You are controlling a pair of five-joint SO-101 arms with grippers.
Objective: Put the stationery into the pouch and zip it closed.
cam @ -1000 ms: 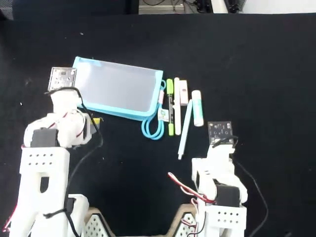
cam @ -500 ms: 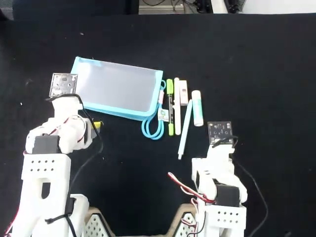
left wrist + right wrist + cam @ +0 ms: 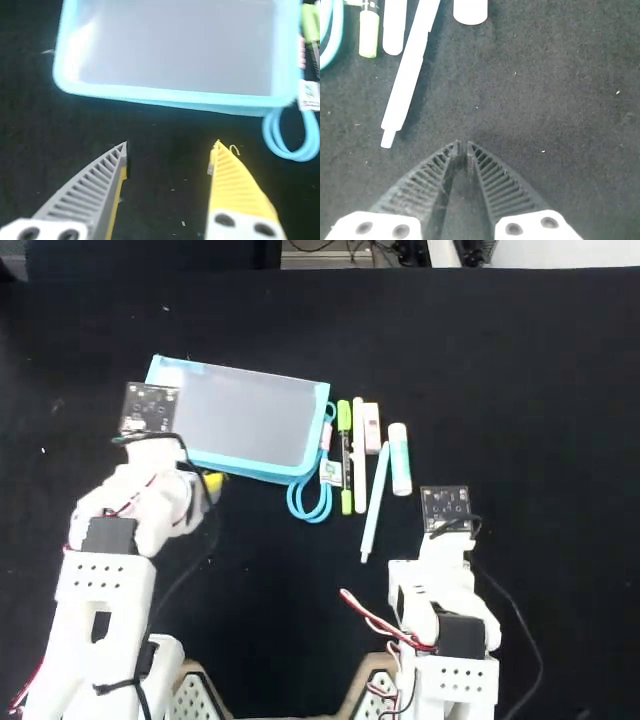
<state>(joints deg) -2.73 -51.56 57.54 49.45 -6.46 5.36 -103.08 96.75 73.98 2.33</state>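
A light blue pouch [image 3: 240, 420] with a frosted face lies flat on the black table; its blue loop strap [image 3: 310, 500] curls off the near right corner. Just right of it lie a green highlighter [image 3: 345, 455], a white pen [image 3: 358, 440], a small eraser [image 3: 372, 426], a glue stick [image 3: 400, 458] and a long pale blue pen [image 3: 375, 502]. My left gripper [image 3: 170, 147] is open, hovering a little short of the pouch's [image 3: 170, 50] near long edge. My right gripper [image 3: 463, 146] is shut and empty, near the tip of the long pen [image 3: 409, 70].
The black cloth [image 3: 520, 390] covers the whole table. Both arm bases [image 3: 430, 640] stand at the near edge. Open room lies to the right of the stationery and beyond the pouch.
The left arm has swung right and toward the pouch's near edge. The right arm, pouch and stationery have not moved.
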